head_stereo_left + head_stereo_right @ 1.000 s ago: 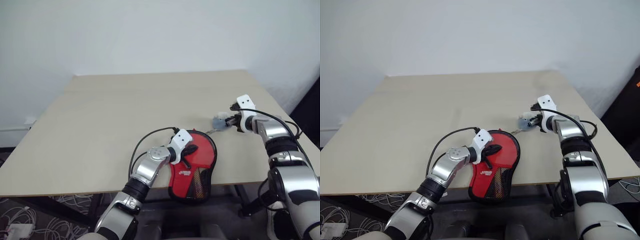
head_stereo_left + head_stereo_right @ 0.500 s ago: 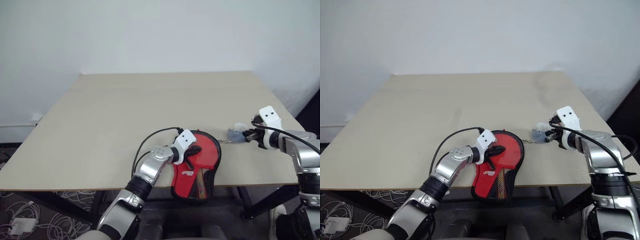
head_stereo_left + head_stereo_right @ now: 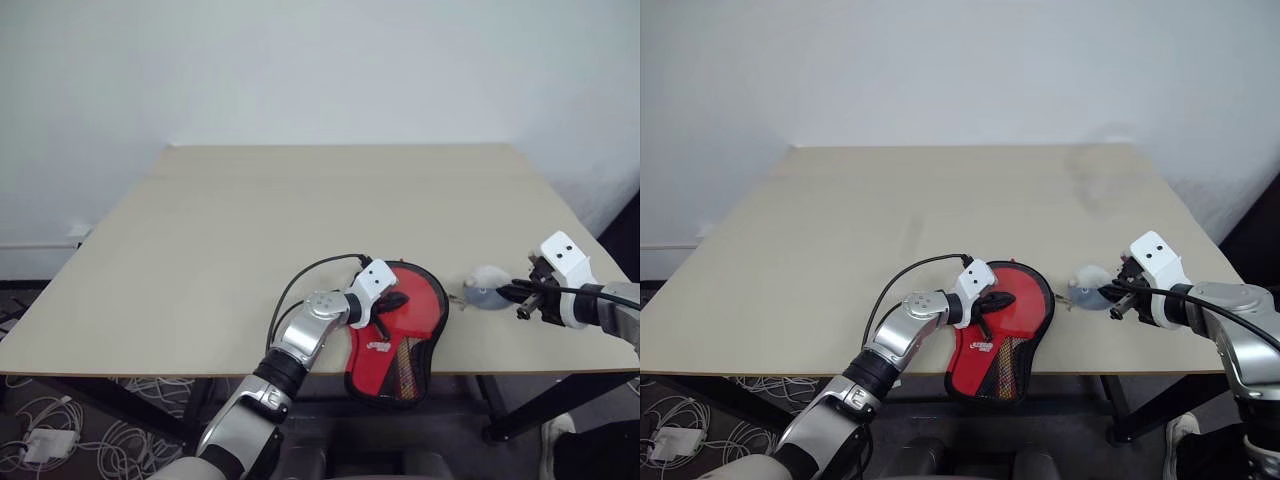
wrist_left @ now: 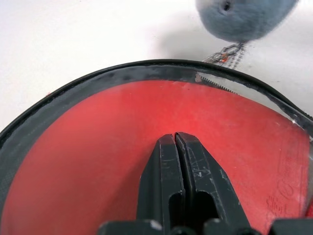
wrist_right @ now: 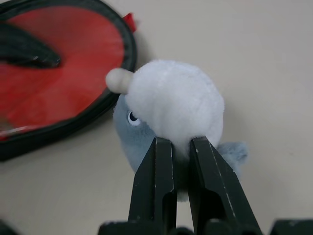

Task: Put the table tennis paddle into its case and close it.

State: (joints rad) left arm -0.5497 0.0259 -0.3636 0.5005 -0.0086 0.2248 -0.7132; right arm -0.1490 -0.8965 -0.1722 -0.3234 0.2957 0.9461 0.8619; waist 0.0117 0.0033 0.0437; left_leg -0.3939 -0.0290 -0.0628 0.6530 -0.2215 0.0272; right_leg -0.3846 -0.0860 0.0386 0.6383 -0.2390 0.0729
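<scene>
Case (image 3: 398,330) overhanging the table's (image 3: 200,240) near edge.
Left gripper (image 4: 175,139) pressed shut on it; plush charm (image 5: 171,110) pinched by right gripper (image 5: 180,147); handle obscured by mesh.

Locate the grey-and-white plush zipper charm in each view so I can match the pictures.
Left eye view: plush charm right of the case, at the right gripper.
Right eye view: plush charm, again between case and right gripper.
Left wrist view: grey plush beyond the case rim, on a small chain.
Right wrist view: pinched in the right gripper.
Shared landmark: the case's black rim.
</scene>
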